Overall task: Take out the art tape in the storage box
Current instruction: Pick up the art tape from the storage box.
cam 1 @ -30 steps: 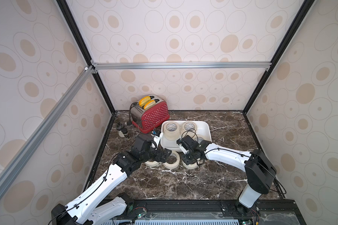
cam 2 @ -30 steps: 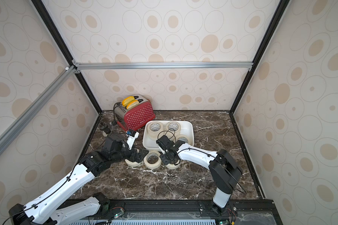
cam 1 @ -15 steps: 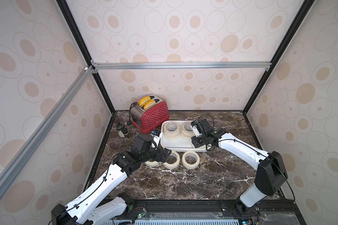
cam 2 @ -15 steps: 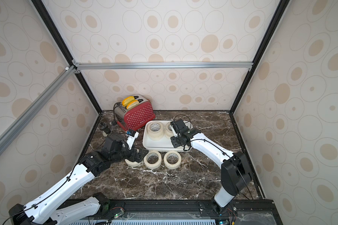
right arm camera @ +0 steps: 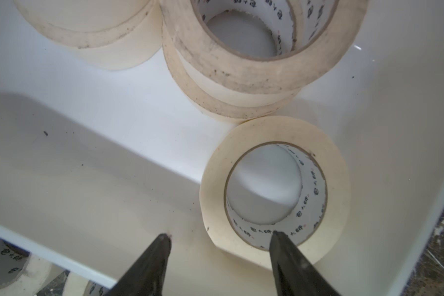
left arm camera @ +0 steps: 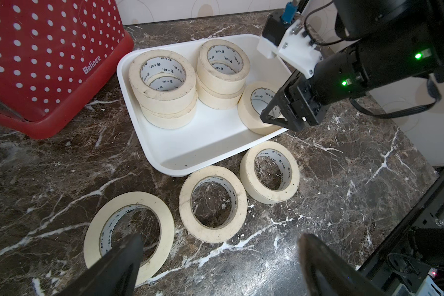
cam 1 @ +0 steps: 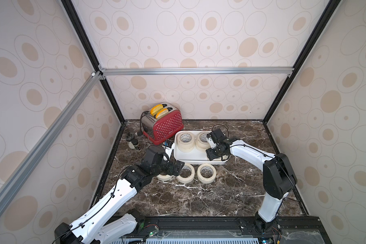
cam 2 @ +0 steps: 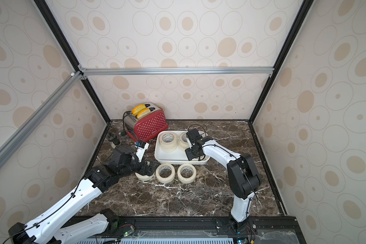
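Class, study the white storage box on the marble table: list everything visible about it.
The storage box is a shallow white tray, glossy like plastic, with rounded corners and a low rim. It sits flat on the dark marble table, close beside the red toaster. It holds two two-roll tape stacks at its far end and a single roll, whose wall the open right end effector straddles. Dark specks dot its floor.

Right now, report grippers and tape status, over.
Left gripper open over table rolls. Right gripper open, astride single roll in storage box. Five boxed, three out. Nothing blocking.
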Robot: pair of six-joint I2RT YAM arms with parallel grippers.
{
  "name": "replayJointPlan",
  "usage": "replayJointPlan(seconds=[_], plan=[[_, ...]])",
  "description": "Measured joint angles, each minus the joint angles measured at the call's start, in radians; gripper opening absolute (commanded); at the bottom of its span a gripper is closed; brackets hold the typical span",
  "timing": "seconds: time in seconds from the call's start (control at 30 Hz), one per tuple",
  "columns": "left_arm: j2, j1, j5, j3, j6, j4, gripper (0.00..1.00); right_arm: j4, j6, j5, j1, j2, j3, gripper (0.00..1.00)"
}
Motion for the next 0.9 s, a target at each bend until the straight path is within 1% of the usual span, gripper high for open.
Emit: replayJointPlan(seconds=[0.23,0.33,0.53,0.77,0.83,0.9], plan=[[0.0,0.0,0.0,0.0,0.0,0.0,0.99,0.005,-0.001,-0.011,-0.001,0.072,0.031,0.65],[0.0,0.002,0.0,0.0,0.0,0.0,0.99,0.006,-0.003,-0.015,-0.003,0.102,0.047,0.61],[0.0,0.003,0.001,0.0,0.0,0.0,0.99,0.01,-0.01,-0.016,-0.006,0.146,0.065,0.48],[0.001,0.004,0.002,0.0,0.0,0.0,0.99,0.01,-0.016,-0.027,-0.006,0.161,0.072,0.25],[0.001,0.004,0.002,0.0,0.0,0.0,0.99,0.01,-0.018,-0.026,-0.006,0.161,0.074,0.21],[0.001,0.005,0.004,0.0,0.0,0.0,0.99,0.01,-0.019,-0.026,-0.007,0.161,0.074,0.2]])
